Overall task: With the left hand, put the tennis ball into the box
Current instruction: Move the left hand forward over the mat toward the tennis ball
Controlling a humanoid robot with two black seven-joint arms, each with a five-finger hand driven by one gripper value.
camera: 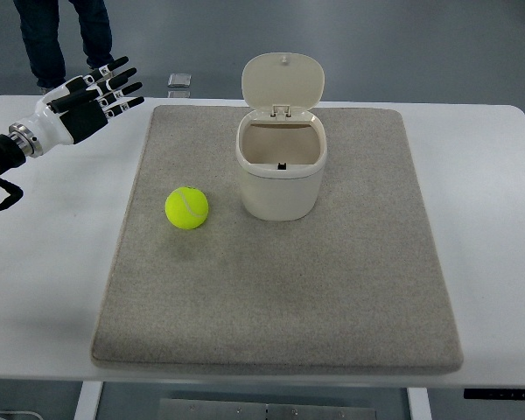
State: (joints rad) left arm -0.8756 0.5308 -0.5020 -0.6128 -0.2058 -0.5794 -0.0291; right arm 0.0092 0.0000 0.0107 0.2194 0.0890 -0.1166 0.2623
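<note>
1. The left hand (92, 98) hovers over the table's (52, 262) far left corner, fingers (118, 87) stretched out and spread, holding nothing.
2. The tennis ball (186, 207) lies on the grey mat (280, 297), just left of the box (280, 171) and apart from it (well away from the hand too).
3. The box stands upright, its lid (283, 83) tipped back open.
4. A person's legs (66, 39) show beyond the table.

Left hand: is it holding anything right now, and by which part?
Nothing is held. The left hand is open, fingers spread, above the table's far left corner, apart from the tennis ball, which lies on the mat left of the box.
</note>
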